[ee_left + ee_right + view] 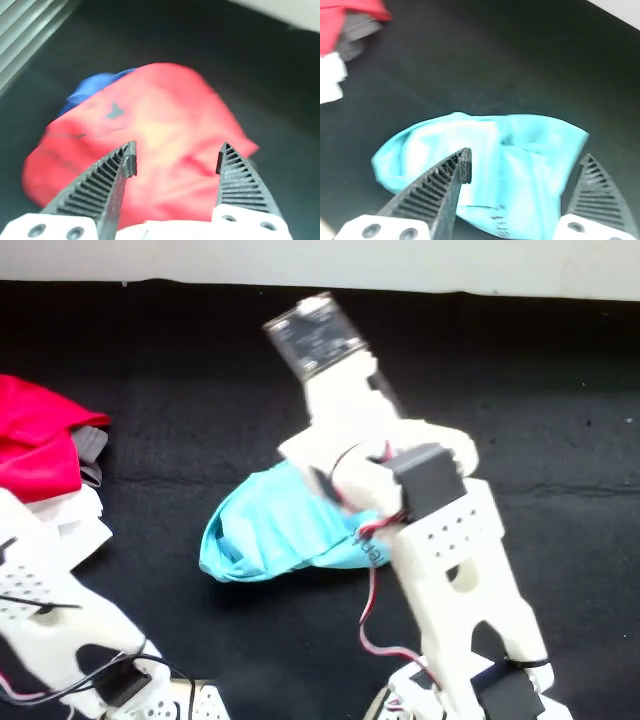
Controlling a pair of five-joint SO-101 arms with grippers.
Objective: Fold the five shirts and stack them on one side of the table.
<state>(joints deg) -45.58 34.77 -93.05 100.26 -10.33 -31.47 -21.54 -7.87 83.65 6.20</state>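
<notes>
Hovering my right gripper point(526, 155) wide open and empty over the crumpled turquoise shirt point(470, 145) at the middle of the bench point(180, 390), I judge it needs folding next. My left gripper point(178, 146), likewise spread and empty, hangs above the red shirt point(160, 110) topping the side stack.

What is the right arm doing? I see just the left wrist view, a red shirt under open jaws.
Observer: The right gripper hangs open over a teal shirt.
Operator: Is it folded?
Observer: It's a rumpled bundle in the middle of the table, apart from the red shirt.
Operator: What's under my red shirt?
Observer: Grey cloth and white cloth lie under it.
</notes>
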